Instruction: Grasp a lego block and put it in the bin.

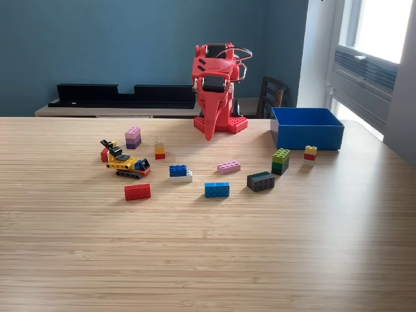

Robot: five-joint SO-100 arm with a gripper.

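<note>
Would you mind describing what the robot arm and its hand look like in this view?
The arm is built almost wholly of bright red plastic, with a black block set into its front. Thin cables loop over its top. Its hand is red too, tapering to a narrow point. It stands on a red base.

You're looking at a matte wood-grain table [208, 260], a smooth blue plastic bin [307, 137], glossy plastic blocks and a red plastic arm [216, 91].

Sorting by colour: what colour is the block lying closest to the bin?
Yellow on top, red beneath, beside the blue bin; the exterior view shows it.
</note>
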